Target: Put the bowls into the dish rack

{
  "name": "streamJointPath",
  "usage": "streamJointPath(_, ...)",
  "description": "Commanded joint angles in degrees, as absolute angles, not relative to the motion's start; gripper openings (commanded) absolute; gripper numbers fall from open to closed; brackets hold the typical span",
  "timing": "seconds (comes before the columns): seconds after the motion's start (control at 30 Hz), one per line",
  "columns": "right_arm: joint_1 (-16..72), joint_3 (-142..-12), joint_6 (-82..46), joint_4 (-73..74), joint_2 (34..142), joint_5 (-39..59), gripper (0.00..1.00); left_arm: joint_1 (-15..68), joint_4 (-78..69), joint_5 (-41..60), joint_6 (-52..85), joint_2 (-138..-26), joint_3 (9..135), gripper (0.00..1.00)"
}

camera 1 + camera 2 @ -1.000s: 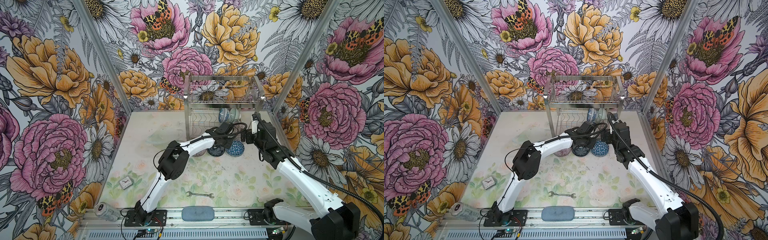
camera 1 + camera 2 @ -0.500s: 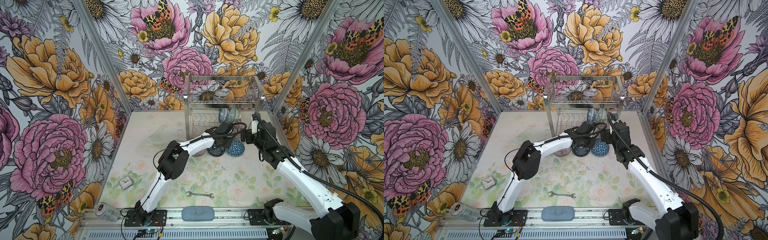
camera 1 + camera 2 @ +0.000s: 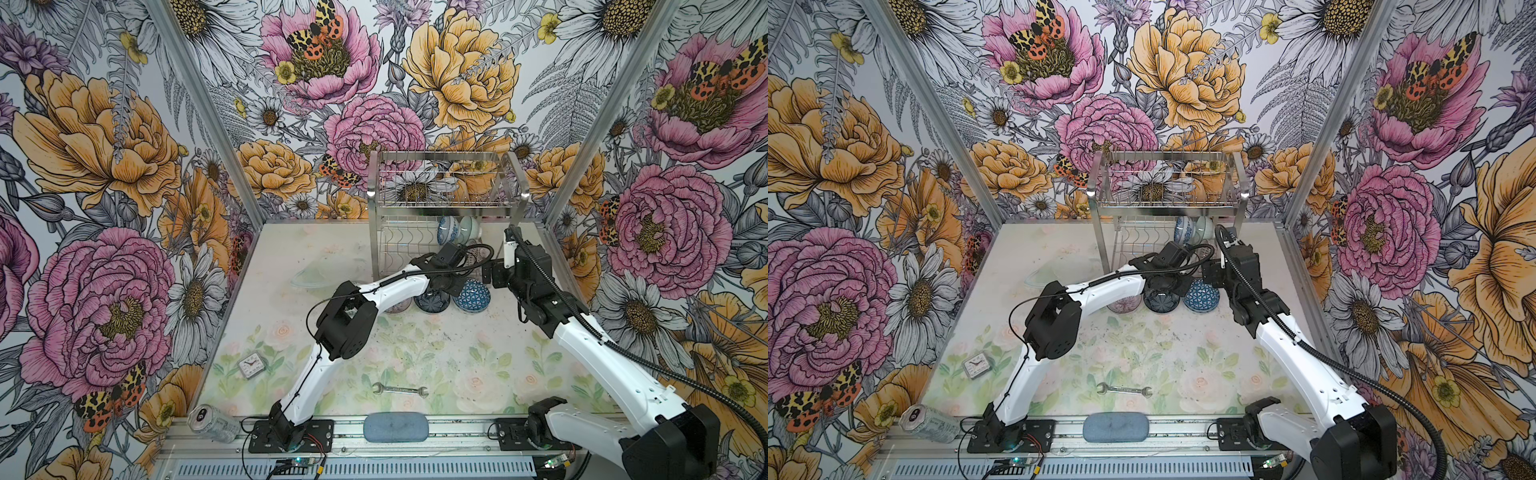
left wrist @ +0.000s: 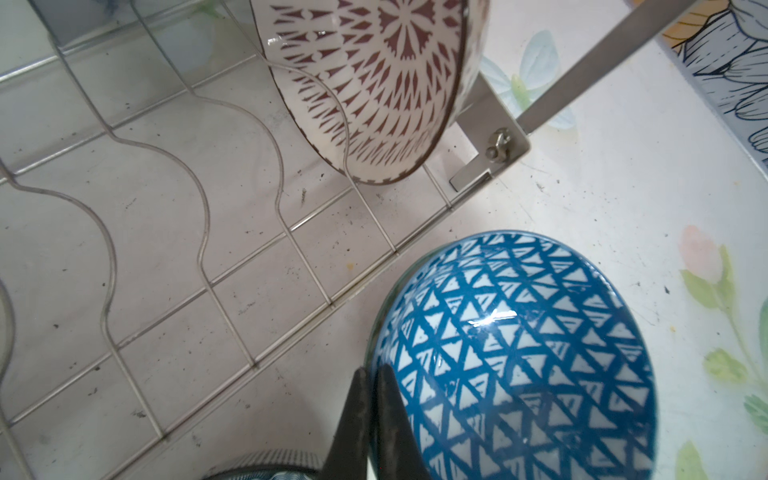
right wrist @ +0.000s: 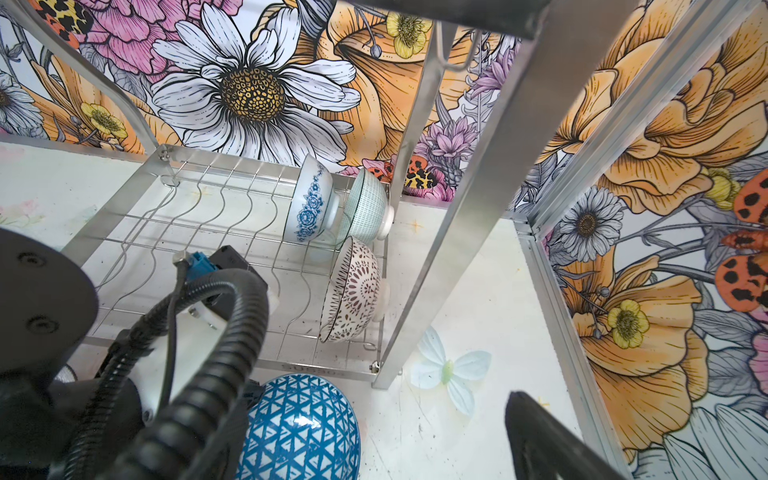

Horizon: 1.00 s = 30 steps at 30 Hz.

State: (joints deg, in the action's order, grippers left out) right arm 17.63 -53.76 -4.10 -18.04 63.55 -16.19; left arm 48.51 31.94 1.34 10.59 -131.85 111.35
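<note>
The left jaws pinch the rim of the blue triangle bowl (image 4: 519, 353), which sits on the bench (image 4: 602, 187) just before the dish rack (image 3: 449, 204); the right jaws stand spread nearby, holding nothing.

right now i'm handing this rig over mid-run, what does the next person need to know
Left gripper: shut on the rim of the blue triangle-patterned bowl, which is on the table just in front of the dish rack.
Right gripper: open, empty, beside that bowl.
Done: blue floral bowl, pale green bowl and red-patterned bowl stand on edge in the lower tier.
Left: the gripped bowl, plus a dark blue bowl and a pinkish bowl on the table.
</note>
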Motion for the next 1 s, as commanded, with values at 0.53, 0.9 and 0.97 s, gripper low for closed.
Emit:
streamJointPath(0.53,17.32,-53.70,-5.19,-17.50,63.90,-15.74,0.98,48.25,32.61,1.51,11.06,-128.49,112.31,0.00)
streamJointPath(0.9,17.23,-53.82,-5.18,-17.50,64.18,-15.66,0.98,48.31,33.56,-0.24,10.30,-127.62,113.38,0.00)
streamJointPath(0.97,17.29,-53.84,-5.10,-17.50,64.16,-15.69,0.98,48.34,33.53,-0.35,10.12,-127.43,113.47,0.00)
